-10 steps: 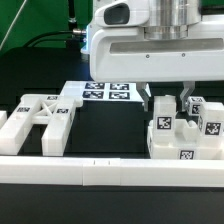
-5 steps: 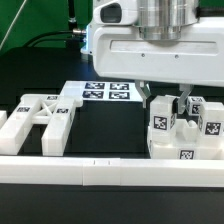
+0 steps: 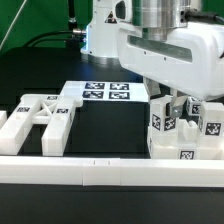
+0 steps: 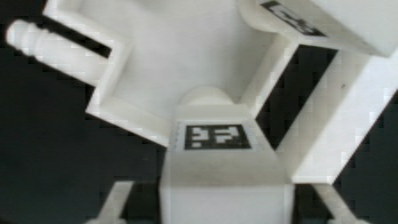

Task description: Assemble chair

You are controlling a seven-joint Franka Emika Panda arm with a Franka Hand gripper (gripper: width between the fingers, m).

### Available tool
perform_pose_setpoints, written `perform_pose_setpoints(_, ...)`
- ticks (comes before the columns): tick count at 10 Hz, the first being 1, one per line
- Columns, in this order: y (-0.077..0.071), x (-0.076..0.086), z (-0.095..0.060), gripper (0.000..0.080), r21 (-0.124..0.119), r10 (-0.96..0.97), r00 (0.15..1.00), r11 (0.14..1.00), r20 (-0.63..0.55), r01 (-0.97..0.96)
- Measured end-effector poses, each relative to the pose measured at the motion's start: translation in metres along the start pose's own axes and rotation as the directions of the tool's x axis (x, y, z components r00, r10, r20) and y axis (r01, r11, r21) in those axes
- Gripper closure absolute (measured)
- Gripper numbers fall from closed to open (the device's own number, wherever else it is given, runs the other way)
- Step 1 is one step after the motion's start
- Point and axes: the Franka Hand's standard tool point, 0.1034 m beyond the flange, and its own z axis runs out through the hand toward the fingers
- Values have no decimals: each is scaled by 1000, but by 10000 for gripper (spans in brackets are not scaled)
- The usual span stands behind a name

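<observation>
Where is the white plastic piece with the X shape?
The glossy white X-braced side frame lies at the exterior view's left, behind the long white border rail, beside the marker board.

Bare table [image 3: 108, 130] beside side frame [image 3: 42, 118]

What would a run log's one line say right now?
gripper | shut on upright chair piece | standing on seat block | X-braced side frame lies apart, exterior view's left
</observation>
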Motion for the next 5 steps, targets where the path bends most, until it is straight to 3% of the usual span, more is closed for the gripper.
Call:
perform_pose_setpoints(3, 0, 1, 0, 512, 1, 139, 990, 990, 8, -139)
perform_pose_setpoints(5, 0, 1, 0, 208, 0, 59, 998, 998, 9, -59)
